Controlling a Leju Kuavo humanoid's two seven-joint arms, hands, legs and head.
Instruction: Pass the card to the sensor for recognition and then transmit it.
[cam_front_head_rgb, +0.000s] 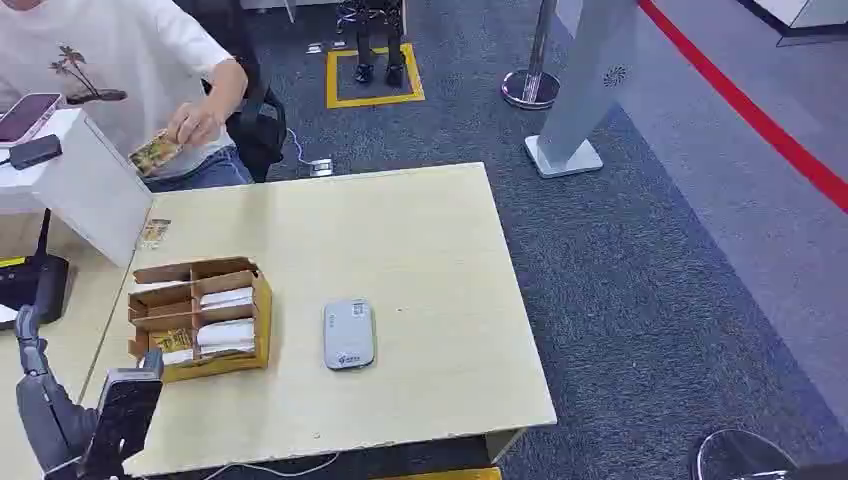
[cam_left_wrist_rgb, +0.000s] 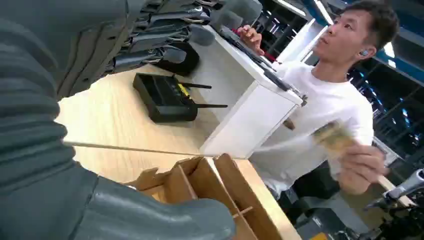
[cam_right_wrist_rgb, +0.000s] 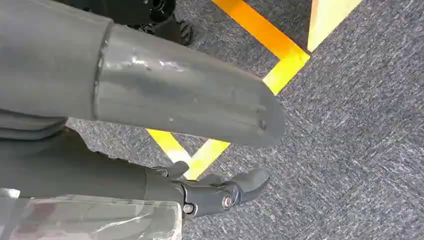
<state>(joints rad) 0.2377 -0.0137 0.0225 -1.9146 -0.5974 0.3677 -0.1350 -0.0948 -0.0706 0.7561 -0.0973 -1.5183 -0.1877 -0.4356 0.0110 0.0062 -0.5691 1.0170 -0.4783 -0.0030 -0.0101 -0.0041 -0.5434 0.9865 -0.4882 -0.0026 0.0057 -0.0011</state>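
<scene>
Grey ribbed left hand (cam_front_head_rgb: 40, 400) being held released beside cardboard divider box (cam_front_head_rgb: 262, 300), fingers spread, nothing grasped. Right hand (cam_right_wrist_rgb: 175, 115) being hung over speckled carpet, fingers loose, empty. Smooth rounded grey sensor (cam_front_head_rgb: 349, 334) being left untouched on pale wood table (cam_front_head_rgb: 420, 260). Glossy yellowish card (cam_front_head_rgb: 155, 153) being held by person's hand (cam_front_head_rgb: 195, 122) beyond the table's far edge. Handover is judged done.

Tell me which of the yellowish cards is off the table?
The card in the person's hand, held up beyond the table's far left corner. The others lie beside the white box and inside the cardboard tray.
</scene>
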